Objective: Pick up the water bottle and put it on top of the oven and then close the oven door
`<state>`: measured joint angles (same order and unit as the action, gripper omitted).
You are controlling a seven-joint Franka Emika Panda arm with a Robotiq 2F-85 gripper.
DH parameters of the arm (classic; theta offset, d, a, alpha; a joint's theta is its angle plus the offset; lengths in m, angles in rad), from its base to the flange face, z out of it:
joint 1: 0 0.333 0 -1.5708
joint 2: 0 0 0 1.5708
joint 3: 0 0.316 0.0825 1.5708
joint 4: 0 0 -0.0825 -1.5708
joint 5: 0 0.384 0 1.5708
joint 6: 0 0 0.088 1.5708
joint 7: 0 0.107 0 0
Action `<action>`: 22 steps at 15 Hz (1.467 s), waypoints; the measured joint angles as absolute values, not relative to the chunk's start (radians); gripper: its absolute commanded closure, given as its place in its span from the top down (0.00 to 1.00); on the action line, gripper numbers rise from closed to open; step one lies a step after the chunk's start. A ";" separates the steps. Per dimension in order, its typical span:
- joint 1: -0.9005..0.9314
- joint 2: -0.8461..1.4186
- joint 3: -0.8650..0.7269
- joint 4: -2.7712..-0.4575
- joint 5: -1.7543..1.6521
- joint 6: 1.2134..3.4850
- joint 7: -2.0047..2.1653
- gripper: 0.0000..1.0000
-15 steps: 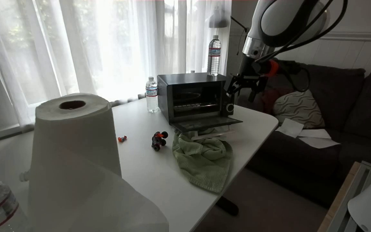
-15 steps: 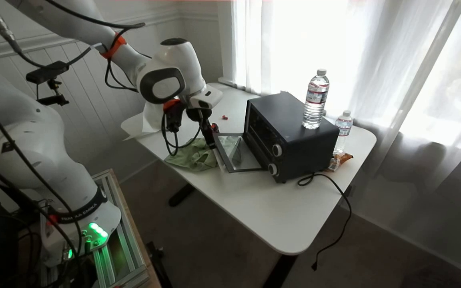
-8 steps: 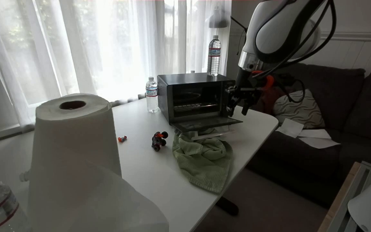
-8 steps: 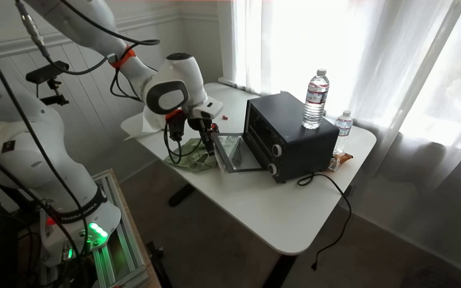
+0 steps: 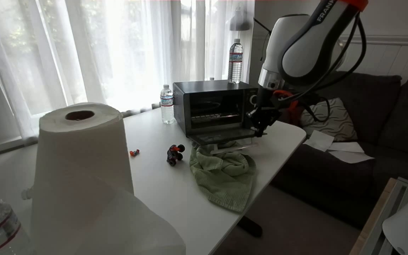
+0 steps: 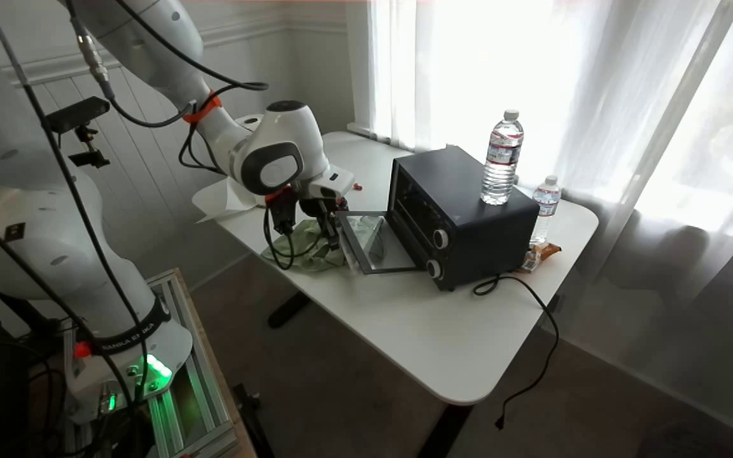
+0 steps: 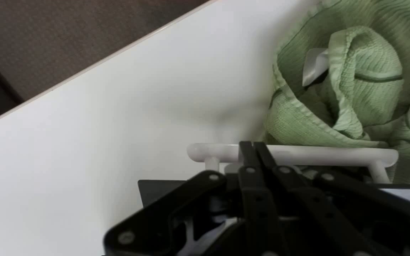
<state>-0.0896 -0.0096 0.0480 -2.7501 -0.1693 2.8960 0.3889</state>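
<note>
Two fingers (image 7: 246,156) pressed together with nothing between, my gripper (image 7: 253,143) in the wrist view overlaps the crosswise handle (image 7: 319,155) of the lowered oven door (image 6: 390,247), so I'd probably need to get beneath it to lift, the water bottle (image 6: 502,159) standing atop the oven (image 6: 478,245).
</note>
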 measured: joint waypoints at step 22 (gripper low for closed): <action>-0.084 0.149 -0.009 -2.651 -0.653 2.957 0.762 0.00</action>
